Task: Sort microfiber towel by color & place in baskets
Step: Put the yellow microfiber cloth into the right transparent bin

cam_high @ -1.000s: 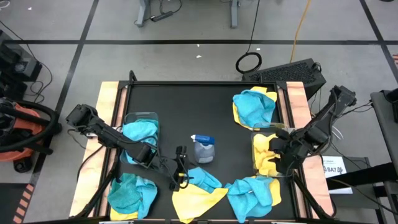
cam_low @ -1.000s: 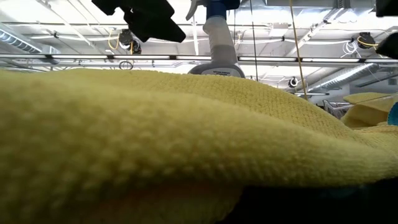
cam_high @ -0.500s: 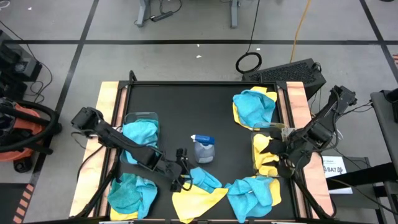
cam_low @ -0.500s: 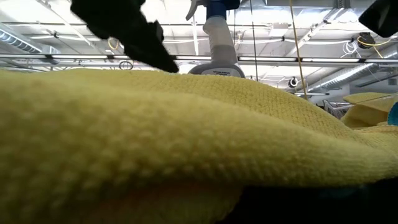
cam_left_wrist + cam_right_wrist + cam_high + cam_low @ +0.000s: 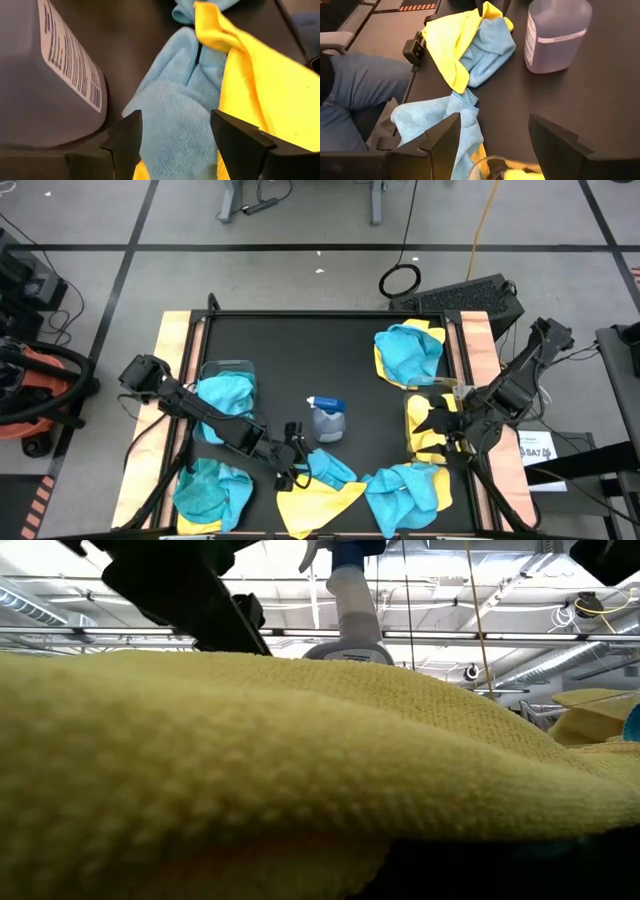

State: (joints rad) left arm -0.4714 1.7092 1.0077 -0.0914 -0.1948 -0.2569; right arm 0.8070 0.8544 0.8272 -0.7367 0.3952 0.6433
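My left gripper (image 5: 296,464) is open, low over the near middle of the table. In its wrist view, the fingers stand on either side of a bunched teal-blue towel (image 5: 170,120) that lies partly on a yellow towel (image 5: 260,95). My right gripper (image 5: 432,426) is open above the right basket (image 5: 440,387), which holds yellow towels (image 5: 422,442). The left basket (image 5: 225,365) holds a blue towel (image 5: 222,392). In the low view a yellow towel (image 5: 300,790) fills the foreground.
A grey spray bottle (image 5: 327,420) stands mid-table, close beside my left gripper. A blue-and-yellow towel pile (image 5: 408,350) lies far right. More towels lie near left (image 5: 210,492) and near right (image 5: 405,488). A person's leg (image 5: 365,95) shows beyond the table.
My left gripper has sunk toward the blue towel at the near middle of the table and stays open. My right gripper has risen a little over the right basket and turned at the wrist, still open. No towel has moved.
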